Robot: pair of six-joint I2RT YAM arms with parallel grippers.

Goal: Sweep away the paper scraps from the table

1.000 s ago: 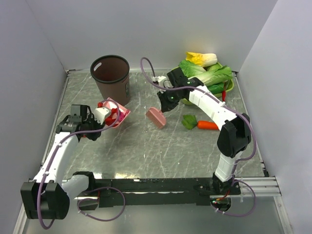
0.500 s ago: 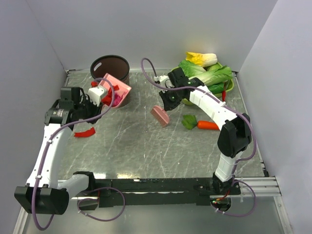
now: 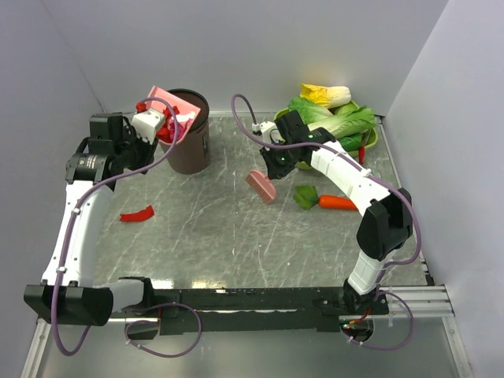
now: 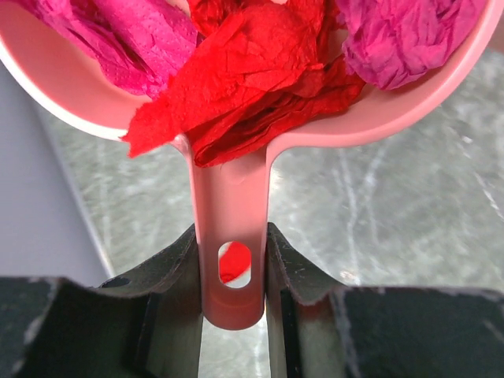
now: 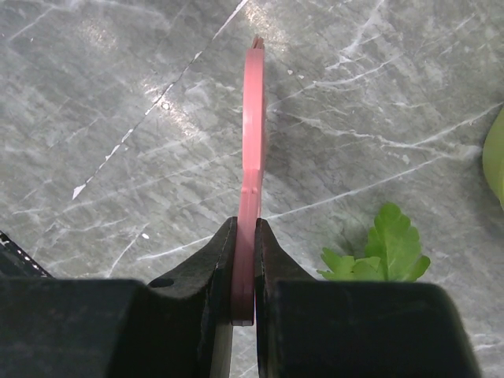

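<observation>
The left hand (image 4: 229, 246) clamps the dustpan (image 3: 161, 98) handle, lifting paper scraps (image 4: 252, 71) beside the bin (image 3: 192, 148) at ten o'clock for dumping, while the right hand (image 5: 244, 235) pinches the brush (image 5: 253, 118) aside.

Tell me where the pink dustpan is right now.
In the top view, the pink dustpan is at the rear left, raised beside the rim of the brown bin, its handle clamped in the left end effector and loaded with paper scraps.

— Left arm (image 3: 79, 213)?
— Raised, reaching to the far left. Left gripper (image 4: 230, 236) clamped on the dustpan (image 4: 228, 197) handle.
— Right arm (image 3: 346, 177)?
— Stretched forward toward centre, wrist angled down. Right gripper (image 5: 245, 228) pinched tight on the brush (image 5: 252, 134).
</observation>
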